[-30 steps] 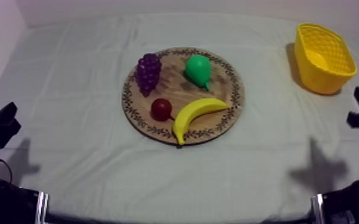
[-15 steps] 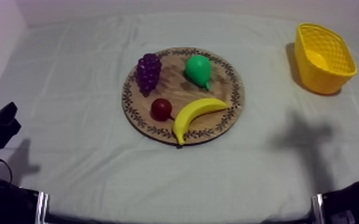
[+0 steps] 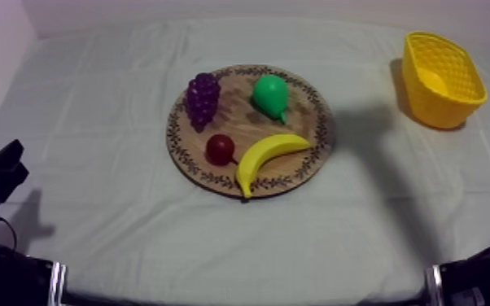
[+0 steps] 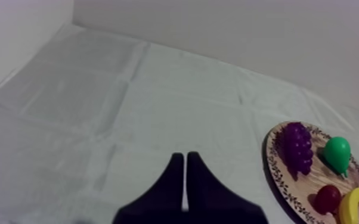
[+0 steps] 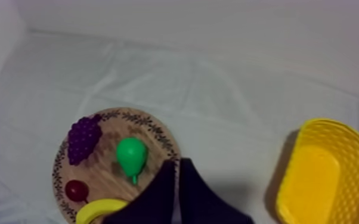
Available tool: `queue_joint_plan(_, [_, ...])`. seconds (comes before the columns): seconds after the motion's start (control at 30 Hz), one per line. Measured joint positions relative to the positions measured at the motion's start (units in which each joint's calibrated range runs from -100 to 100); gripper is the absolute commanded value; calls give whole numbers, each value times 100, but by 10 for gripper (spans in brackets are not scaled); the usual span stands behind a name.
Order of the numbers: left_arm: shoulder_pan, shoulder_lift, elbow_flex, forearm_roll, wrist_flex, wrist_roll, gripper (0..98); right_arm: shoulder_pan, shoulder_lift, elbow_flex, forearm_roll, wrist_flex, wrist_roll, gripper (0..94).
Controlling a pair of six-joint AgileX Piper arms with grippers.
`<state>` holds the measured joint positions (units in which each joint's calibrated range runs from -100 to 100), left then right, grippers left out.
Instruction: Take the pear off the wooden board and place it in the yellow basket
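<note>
Moved since earlier: the right arm's shadow (image 3: 374, 138) is now cast on the cloth between the board (image 3: 321, 122) and the yellow basket (image 3: 442, 110), reaching the board's right rim; half a second ago it lay lower and farther right.
Right gripper (image 5: 178, 161): seen in the right wrist view over the board's rim, near the pear (image 5: 132, 155) but apart from it.
Right fingers (image 5: 161, 193): pressed together as a narrow wedge; nothing is held or touched.
Left gripper (image 4: 185, 156): held over bare cloth, well apart from the board; its place low at the top view's left is unchanged.
Left fingers (image 4: 171, 184): closed together with only a thin seam between them; nothing is held.
Pear position: lying on the board's upper right part, stem end turned toward the banana (image 3: 269, 155), untouched.
Other fruit: the grapes (image 3: 202, 98) are found at the board's upper left, the small red fruit (image 3: 220, 148) at its lower left, and the banana along the lower right rim, just beside the small red fruit.
Basket position: upright at the worktop (image 3: 118, 106) far right, well apart from the board.
</note>
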<state>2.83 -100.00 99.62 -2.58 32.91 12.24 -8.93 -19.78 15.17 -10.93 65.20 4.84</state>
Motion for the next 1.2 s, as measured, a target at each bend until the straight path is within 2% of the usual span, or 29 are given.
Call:
queue_joint_plan(0.33, [0,0,0,0,0,0,1,-410,1352,-313,1,-164,-210,6])
queue_joint_plan(0.63, [0,0,0,0,0,0,1,-608,2353,-623,91,-273,-518,78])
queue_joint_plan(0.8, [0,0,0,0,0,0,1,-746,2745,-686,196,-392,-732,272])
queue_joint_plan(0.93, [0,0,0,0,0,0,1,-855,2898,-615,222,-556,-927,542])
queue_joint_plan(1.0, [0,0,0,0,0,0,1,-911,2977,-555,242,-639,-996,646])
queue_joint_plan(1.1, [0,0,0,0,0,0,1,-978,3134,-592,259,-649,-1046,761])
queue_joint_plan(1.2, [0,0,0,0,0,0,1,-1031,3362,-731,259,-620,-1079,825])
